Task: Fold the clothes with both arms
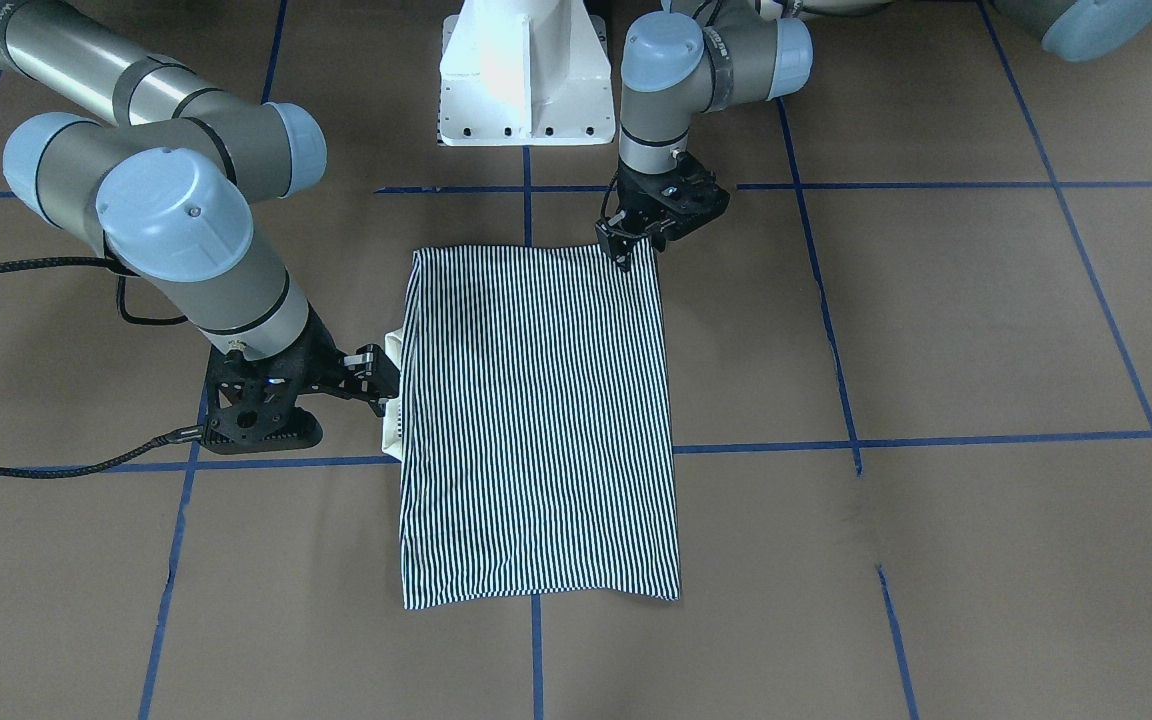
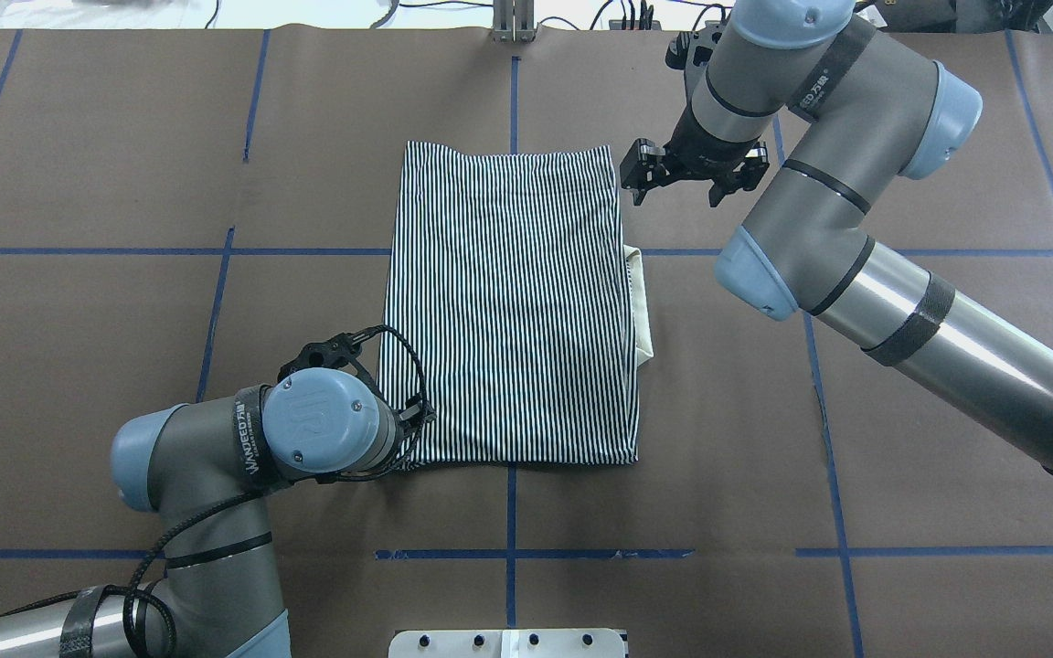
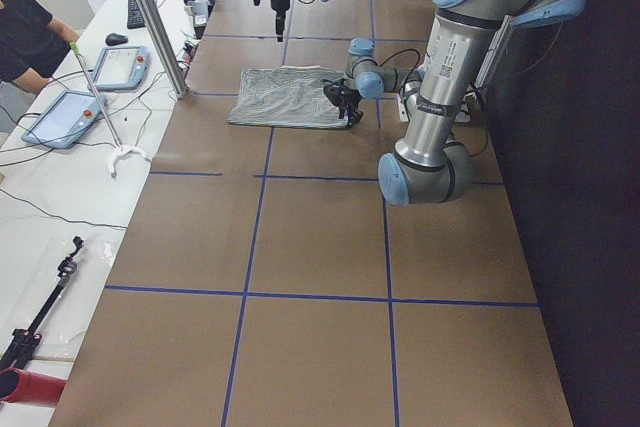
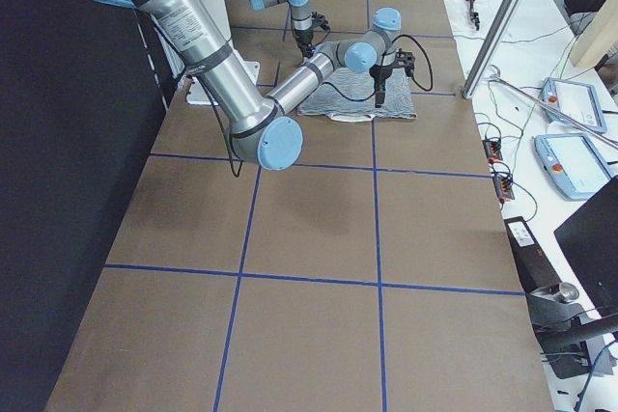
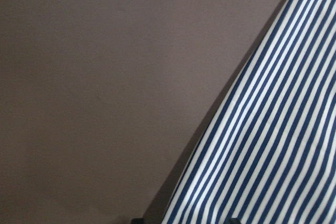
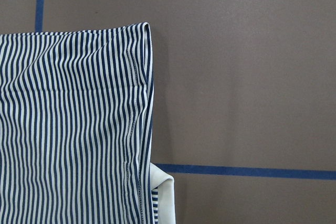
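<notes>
The polo shirt [image 1: 536,420] lies flat mid-table, folded into a neat striped rectangle. Its cream collar [image 2: 643,315] pokes out from under the edge on the robot's right.

The front-facing view shows the left gripper [image 1: 624,255] down at the shirt's near left corner, tips touching the cloth. Overhead, the left arm [image 2: 316,434] hides that claw under its own wrist. The left wrist camera fills the gap. It shows the striped edge running diagonally across bare table [image 5: 94,77], and two dark fingertips [image 5: 134,220] barely peek in at the bottom, set apart with cloth between them. So the claw reads as spread.

The right arm [image 2: 810,210] reaches to the far right corner overhead. From the front, the right gripper [image 1: 388,378] shows its two fingers parted and holding nothing, beside the collar edge. The side views show it hanging above the table, clear of the cloth. The right wrist camera sees no fingers, only the shirt's corner, the collar and a blue tape line [image 6: 252,171].

The left-end view also shows a person [image 3: 22,37] at the bench beside the table.
</notes>
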You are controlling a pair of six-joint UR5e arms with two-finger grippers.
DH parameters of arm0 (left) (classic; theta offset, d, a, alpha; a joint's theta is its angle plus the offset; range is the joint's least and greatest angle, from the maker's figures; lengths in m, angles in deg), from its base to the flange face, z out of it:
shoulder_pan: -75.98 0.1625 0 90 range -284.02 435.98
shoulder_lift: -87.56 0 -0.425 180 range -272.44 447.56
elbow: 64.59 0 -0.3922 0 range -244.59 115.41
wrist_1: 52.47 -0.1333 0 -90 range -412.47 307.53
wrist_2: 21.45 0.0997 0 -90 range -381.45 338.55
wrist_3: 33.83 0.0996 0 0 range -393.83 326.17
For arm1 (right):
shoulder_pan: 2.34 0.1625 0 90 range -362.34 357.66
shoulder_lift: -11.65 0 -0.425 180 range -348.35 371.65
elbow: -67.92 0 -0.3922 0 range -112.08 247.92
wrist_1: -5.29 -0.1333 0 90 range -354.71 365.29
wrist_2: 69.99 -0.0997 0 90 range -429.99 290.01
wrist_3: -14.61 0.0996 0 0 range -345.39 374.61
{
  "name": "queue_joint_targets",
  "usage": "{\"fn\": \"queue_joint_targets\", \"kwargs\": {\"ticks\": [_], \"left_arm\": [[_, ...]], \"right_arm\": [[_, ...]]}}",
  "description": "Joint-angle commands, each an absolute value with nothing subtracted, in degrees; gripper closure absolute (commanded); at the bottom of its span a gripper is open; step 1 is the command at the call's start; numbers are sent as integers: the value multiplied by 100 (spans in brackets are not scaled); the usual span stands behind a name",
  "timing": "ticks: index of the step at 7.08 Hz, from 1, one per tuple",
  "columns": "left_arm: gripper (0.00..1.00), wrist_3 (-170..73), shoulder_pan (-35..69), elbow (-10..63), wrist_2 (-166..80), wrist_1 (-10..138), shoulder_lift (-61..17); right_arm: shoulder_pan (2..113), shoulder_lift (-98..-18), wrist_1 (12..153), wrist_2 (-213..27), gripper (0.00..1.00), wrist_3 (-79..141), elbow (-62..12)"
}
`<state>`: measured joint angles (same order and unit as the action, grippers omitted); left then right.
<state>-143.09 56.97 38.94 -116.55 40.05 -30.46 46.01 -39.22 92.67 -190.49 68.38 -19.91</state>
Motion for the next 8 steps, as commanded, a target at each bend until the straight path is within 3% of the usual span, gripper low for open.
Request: {"fn": "queue_joint_targets", "kwargs": {"ticks": [1, 2, 5, 8], "left_arm": [[90, -14317, 5700, 3894, -11655, 4008, -3056], [100, -14291, 5700, 3903, -11655, 4008, -3065], [100, -13924, 5604, 4069, -11655, 4016, -3021], [100, -13385, 5594, 4087, -11637, 4034, -2995]], "right_arm": [[4600, -3950, 9265, -19049, 0, 6796, -1979], [4600, -3950, 9265, -19049, 0, 6796, -1988], [4522, -3950, 9247, -19040, 0, 6953, -2066], [3629, -4606, 9239, -18550, 0, 9176, -3196]]}}
